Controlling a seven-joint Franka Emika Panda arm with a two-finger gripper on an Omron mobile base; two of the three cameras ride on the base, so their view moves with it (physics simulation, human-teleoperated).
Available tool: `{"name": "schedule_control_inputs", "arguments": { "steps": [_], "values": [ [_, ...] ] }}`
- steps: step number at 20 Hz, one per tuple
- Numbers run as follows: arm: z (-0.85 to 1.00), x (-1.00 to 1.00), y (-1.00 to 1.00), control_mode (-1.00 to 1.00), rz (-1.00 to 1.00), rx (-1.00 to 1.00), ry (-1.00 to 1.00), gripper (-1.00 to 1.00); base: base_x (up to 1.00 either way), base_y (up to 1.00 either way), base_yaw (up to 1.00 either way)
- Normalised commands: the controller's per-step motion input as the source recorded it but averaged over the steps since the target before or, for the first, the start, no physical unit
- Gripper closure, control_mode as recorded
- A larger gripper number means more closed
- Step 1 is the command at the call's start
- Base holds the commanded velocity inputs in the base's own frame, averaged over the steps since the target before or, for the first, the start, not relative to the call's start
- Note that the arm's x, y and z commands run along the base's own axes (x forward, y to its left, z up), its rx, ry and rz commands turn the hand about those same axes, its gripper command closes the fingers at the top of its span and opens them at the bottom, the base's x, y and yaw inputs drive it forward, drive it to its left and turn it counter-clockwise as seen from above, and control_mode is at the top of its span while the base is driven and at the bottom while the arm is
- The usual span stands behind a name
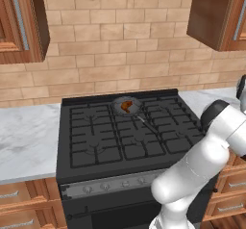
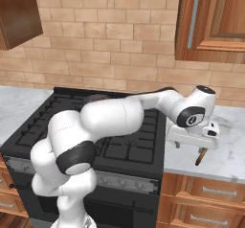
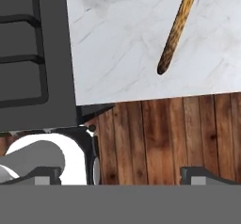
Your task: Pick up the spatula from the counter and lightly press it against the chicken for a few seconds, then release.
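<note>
The spatula's wooden handle (image 3: 176, 28) lies on the marble counter (image 3: 122, 39) right of the stove, its end pointing toward the counter's front edge. In the right base view the handle (image 2: 201, 156) pokes out below the hand. My gripper (image 2: 188, 146) hovers over that counter near its front edge, fingers pointing down. In the hand view the gripper (image 3: 124, 176) is open, its tips far apart with nothing between them; the handle sits above and to the right of them. The chicken (image 1: 126, 106) rests in a small pan (image 1: 117, 108) on a rear burner.
The black gas stove (image 1: 96, 141) with raised grates fills the middle; its edge (image 3: 56, 77) borders the counter on the hand view's left. Wooden floor (image 3: 179, 133) shows past the counter's front edge. Wall cabinets (image 2: 215, 21) hang above the counter.
</note>
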Motion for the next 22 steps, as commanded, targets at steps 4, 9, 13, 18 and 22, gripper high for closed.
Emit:
{"name": "schedule_control_inputs", "arguments": {
  "steps": [4, 9, 13, 18, 22],
  "values": [
    [-0.1, 0.28, -0.1, -1.0, 0.04, 0.06, 0.0, -1.0, 0.0, 0.0, 0.0],
    [-0.22, 0.24, -0.21, -1.0, 0.02, 0.0, 0.0, -1.0, 0.0, 0.0, 0.0],
    [-0.3, 0.2, -0.23, -1.0, 0.01, 0.0, 0.0, -1.0, 0.0, 0.0, 0.0],
    [-0.14, 0.19, -0.18, -1.0, 0.03, 0.0, 0.0, -1.0, 0.0, 0.0, 0.0],
    [-0.09, 0.24, -0.14, -1.0, 0.01, 0.0, 0.0, -1.0, 0.0, 0.0, 0.0]
  ]
}}
